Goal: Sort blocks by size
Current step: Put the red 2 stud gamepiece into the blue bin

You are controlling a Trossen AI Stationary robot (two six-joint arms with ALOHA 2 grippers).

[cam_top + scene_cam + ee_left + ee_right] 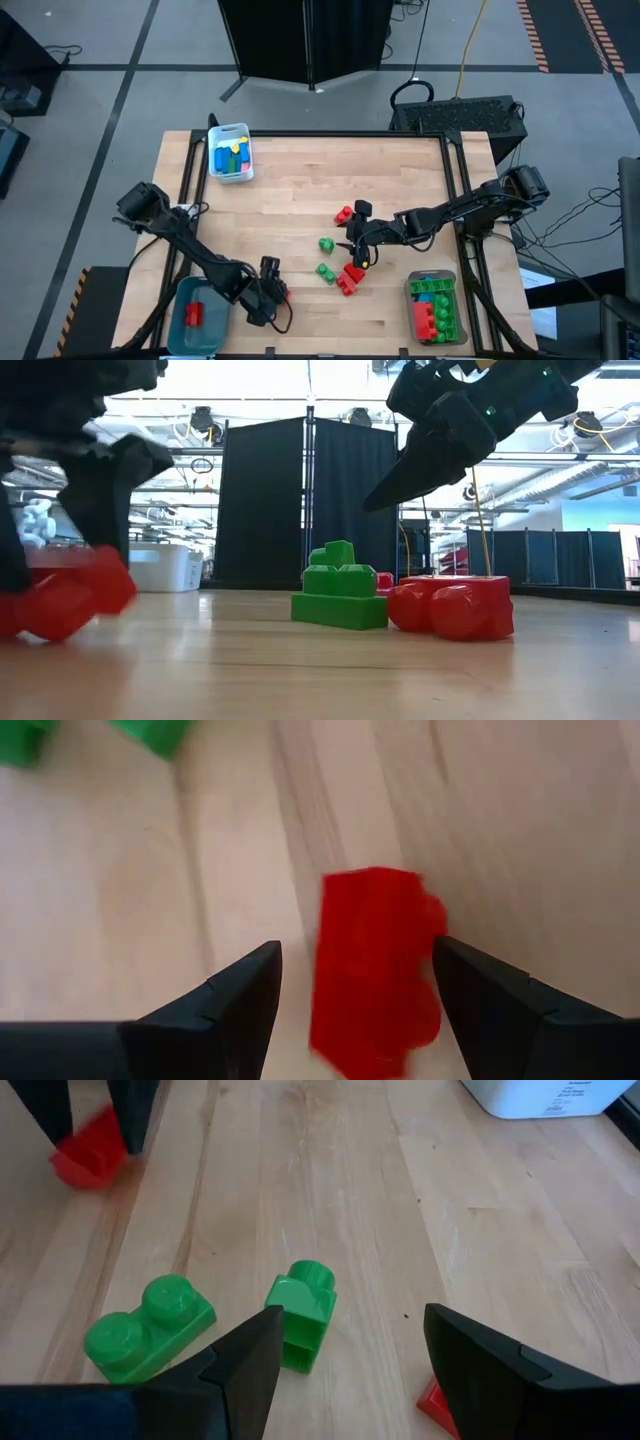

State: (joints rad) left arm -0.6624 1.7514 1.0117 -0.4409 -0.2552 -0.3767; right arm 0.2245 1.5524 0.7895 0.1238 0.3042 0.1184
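Note:
My left gripper is open near the table's near edge, low over a red block that lies between its two fingers; the block also shows in the low view. My right gripper is open and empty, raised above the middle of the table over two green blocks and a red block. Another red block lies a little farther back. All these blocks rest on the wooden table. My left gripper stands from above with one finger on each side of the red block. One finger is right beside the block's studded side. I cannot tell whether it touches. The block lies on its side on the table.
A teal bin with a red block stands at the near left corner. A clear bin with red, green and blue blocks is at the near right. A white bin with blue, green and yellow blocks is at the far left.

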